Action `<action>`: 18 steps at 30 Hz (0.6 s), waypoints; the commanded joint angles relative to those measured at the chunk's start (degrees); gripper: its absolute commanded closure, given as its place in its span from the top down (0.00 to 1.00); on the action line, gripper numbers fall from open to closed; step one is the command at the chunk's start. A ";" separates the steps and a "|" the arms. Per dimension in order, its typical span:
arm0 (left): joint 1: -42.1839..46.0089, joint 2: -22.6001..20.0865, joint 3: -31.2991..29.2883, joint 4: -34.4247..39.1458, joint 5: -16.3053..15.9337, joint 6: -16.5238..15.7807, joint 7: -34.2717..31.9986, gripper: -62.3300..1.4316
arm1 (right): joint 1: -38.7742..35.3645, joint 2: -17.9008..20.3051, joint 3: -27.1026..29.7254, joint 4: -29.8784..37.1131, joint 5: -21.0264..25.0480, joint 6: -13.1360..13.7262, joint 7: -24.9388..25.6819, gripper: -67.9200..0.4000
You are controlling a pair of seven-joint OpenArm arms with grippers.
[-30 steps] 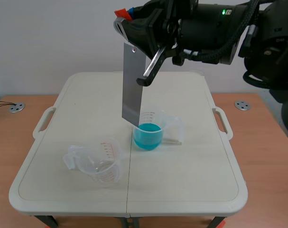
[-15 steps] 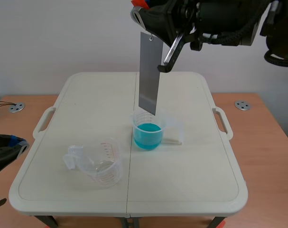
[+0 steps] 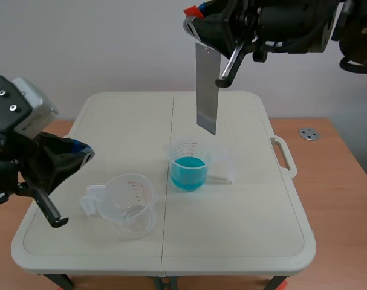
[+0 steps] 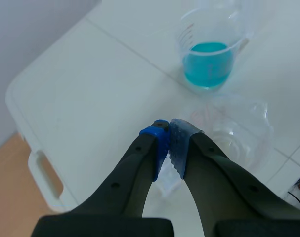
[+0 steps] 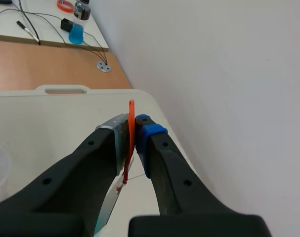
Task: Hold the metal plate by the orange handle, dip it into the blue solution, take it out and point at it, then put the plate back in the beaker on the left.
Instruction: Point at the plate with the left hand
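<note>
Evidently my right gripper [image 5: 133,124] clamps the orange handle [image 5: 131,143] so the metal plate [image 3: 207,90] hangs clear of the blue solution [image 3: 188,168]; left gripper [image 4: 168,129] closed, empty.

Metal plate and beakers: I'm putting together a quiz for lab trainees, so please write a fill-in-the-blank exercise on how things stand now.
1. The right gripper is shut on the metal plate at its ___ handle.
2. The metal plate hangs ___ the beaker of blue solution, clear of the liquid.
3. The left gripper is ___, holding nothing.

Missing words: orange; above; shut.
</note>
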 commanded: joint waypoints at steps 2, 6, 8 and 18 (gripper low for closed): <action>-4.17 0.00 3.28 -0.94 -0.31 0.13 -1.01 0.07 | 2.82 0.13 -1.68 -0.70 0.63 -0.22 1.18 0.02; -10.23 1.86 8.02 -5.03 -0.02 0.15 -1.01 0.07 | 4.37 0.13 -3.93 -3.19 0.63 -0.22 2.86 0.02; -13.09 3.19 10.08 -7.52 0.68 0.15 -1.03 0.07 | 4.87 0.13 -4.57 -4.04 0.63 -0.22 3.52 0.02; -23.96 9.25 17.31 -18.14 2.82 0.11 -1.20 0.07 | 6.56 0.11 -5.44 -5.27 0.61 -0.24 4.35 0.02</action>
